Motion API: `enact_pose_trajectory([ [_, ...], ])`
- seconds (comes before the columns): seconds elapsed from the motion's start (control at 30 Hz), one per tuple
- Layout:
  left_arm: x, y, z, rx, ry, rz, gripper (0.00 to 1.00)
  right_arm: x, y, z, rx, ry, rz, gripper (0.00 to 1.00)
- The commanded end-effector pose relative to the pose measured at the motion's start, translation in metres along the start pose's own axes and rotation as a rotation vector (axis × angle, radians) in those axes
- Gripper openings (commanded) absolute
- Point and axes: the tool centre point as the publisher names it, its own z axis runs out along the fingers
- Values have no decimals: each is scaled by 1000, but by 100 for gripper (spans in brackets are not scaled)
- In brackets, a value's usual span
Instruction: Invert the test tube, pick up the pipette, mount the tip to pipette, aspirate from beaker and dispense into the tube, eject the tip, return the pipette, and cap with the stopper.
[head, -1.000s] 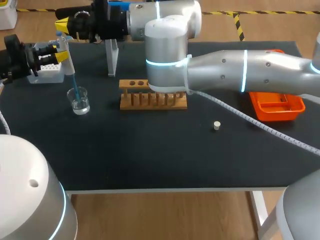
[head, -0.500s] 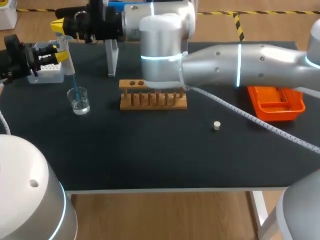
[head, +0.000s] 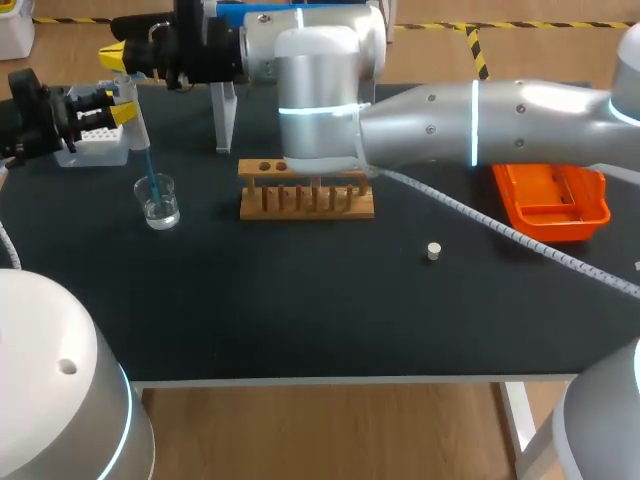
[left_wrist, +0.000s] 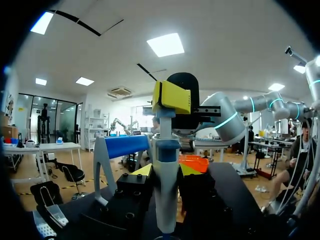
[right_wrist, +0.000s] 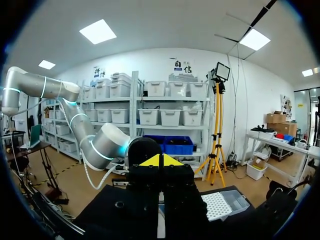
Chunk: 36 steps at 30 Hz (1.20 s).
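Observation:
My left gripper (head: 122, 108) at the table's far left is shut on the white pipette (head: 130, 110), which stands upright between its fingers (left_wrist: 166, 172). The pipette's blue tip (head: 152, 182) dips into the liquid in the small glass beaker (head: 159, 203). My right arm reaches across the table, and its shut gripper (head: 114, 55) sits right at the top end of the pipette (left_wrist: 166, 150); the yellow tips (left_wrist: 172, 97) rest on the plunger. The wooden tube rack (head: 305, 192) stands mid-table, partly behind the right arm. A small pale stopper (head: 433, 251) lies to its right.
A white tip box (head: 95, 140) stands behind the left gripper. The pipette stand (head: 225, 110) with its blue top rises behind the rack. An orange tray (head: 552, 205) sits at the right. The right arm's cable (head: 500, 235) trails over the table.
My right arm has swung a little to the left, and its shut gripper has settled slightly lower onto the pipette's top. The left gripper and pipette have stayed put.

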Motion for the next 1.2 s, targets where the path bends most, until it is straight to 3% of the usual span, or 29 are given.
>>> enact_pose_trajectory([
  [0.03, -1, 1, -1, 3, 3, 1, 0, -2, -4, 3, 0, 4, 2, 0],
  [1.2, -1, 1, -1, 3, 3, 1, 0, 11, -34, -1, 36, -4, 48, 0],
])
